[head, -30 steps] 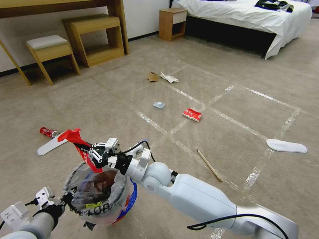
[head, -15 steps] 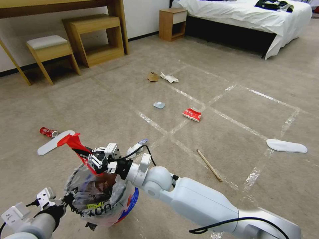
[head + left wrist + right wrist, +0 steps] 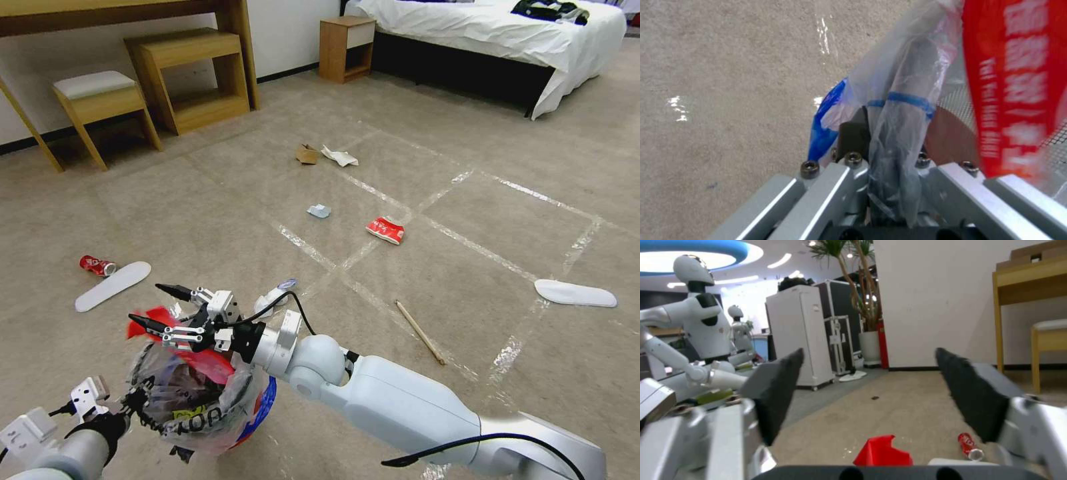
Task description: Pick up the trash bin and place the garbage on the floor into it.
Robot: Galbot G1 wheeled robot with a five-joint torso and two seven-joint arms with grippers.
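Note:
The trash bin (image 3: 250, 410), lined with a clear printed bag (image 3: 907, 100), hangs off the floor at the lower left. My left gripper (image 3: 133, 400) is shut on its rim and bag, which bunch between the fingers (image 3: 853, 133). My right gripper (image 3: 150, 305) hovers open just above the bin's mouth. A red wrapper (image 3: 200, 363) is falling loose under it, still partly above the rim. Garbage on the carpet: a red wrapper (image 3: 385, 230), pale-blue paper (image 3: 319, 211), white paper (image 3: 340, 157), a cardboard scrap (image 3: 307, 154), a wooden stick (image 3: 420, 331) and a red can (image 3: 97, 265).
White slippers lie at the left (image 3: 112, 285) and right (image 3: 575, 293). A small white item (image 3: 277, 299) sits behind my right wrist. A desk with a stool (image 3: 100, 100) and shelf stands at the back left, a nightstand (image 3: 345, 47) and bed (image 3: 507, 33) at the back right.
My right gripper dropped slightly and opened, letting go of the red wrapper, which is still falling toward the bag. The left gripper and bin stayed put.

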